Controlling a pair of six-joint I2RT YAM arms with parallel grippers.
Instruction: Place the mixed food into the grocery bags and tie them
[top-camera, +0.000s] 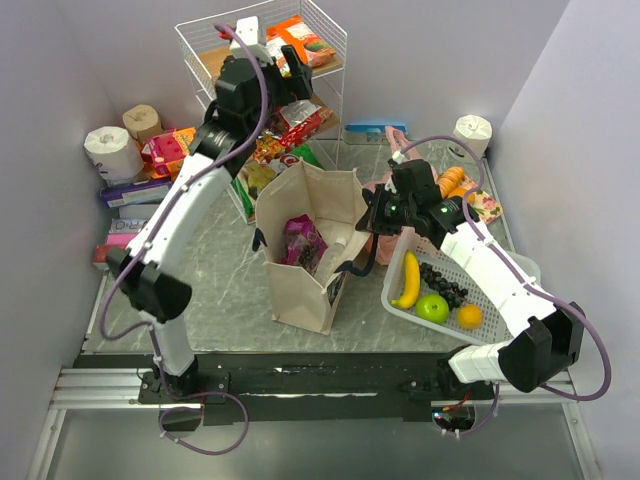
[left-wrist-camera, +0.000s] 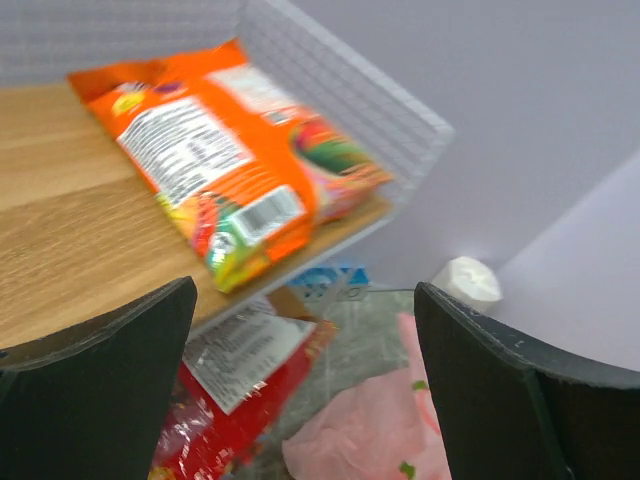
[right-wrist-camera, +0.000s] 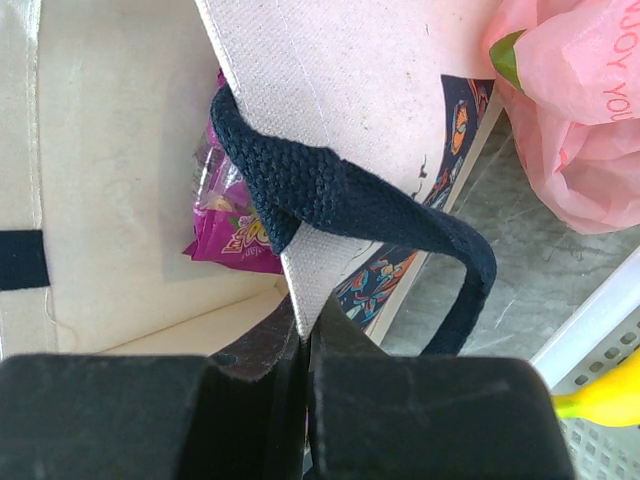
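My left gripper (left-wrist-camera: 300, 390) is open and empty, hovering at the front edge of a wire shelf's top board just short of an orange snack packet (left-wrist-camera: 230, 170) (top-camera: 300, 40). A red packet (left-wrist-camera: 230, 400) lies on the shelf level below. The beige canvas tote (top-camera: 310, 250) stands open mid-table with a purple packet (top-camera: 303, 240) (right-wrist-camera: 235, 235) inside. My right gripper (right-wrist-camera: 310, 330) (top-camera: 372, 222) is shut on the tote's right rim (right-wrist-camera: 340, 80), beside its dark strap (right-wrist-camera: 350, 200). The pink plastic bag (right-wrist-camera: 570, 110) (left-wrist-camera: 370, 420) lies crumpled just behind it.
A white perforated basket (top-camera: 500, 262) at the right holds a banana (top-camera: 408, 280), grapes (top-camera: 443, 283), a green apple (top-camera: 432, 307) and an orange (top-camera: 469, 316). The wire shelf (top-camera: 330, 25) stands at the back. Toilet-paper rolls (top-camera: 108, 150) (top-camera: 472, 130) and boxes sit by the walls.
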